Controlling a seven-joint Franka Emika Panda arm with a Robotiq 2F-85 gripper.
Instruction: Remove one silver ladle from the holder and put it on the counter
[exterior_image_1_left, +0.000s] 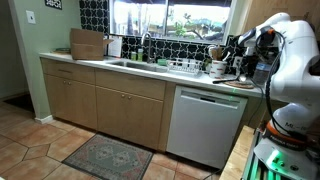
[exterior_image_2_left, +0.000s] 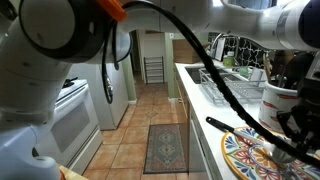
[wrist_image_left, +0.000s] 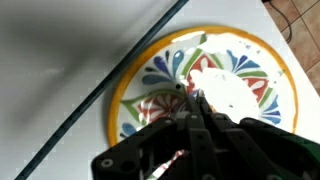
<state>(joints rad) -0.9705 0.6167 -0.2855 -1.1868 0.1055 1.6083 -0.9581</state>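
Your claw hangs over the painted plate and looks pressed together; whether it pinches something, I cannot tell. The holder stands upright on the surface just beside the plate, with dark handles sticking out.

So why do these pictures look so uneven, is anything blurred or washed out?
In an exterior view the window glares with daylight, leaving the counter dimmer; in an exterior view the arm sits close to the lens and looks soft; the wrist view is fairly sharp, the plate partly washed out by glare.
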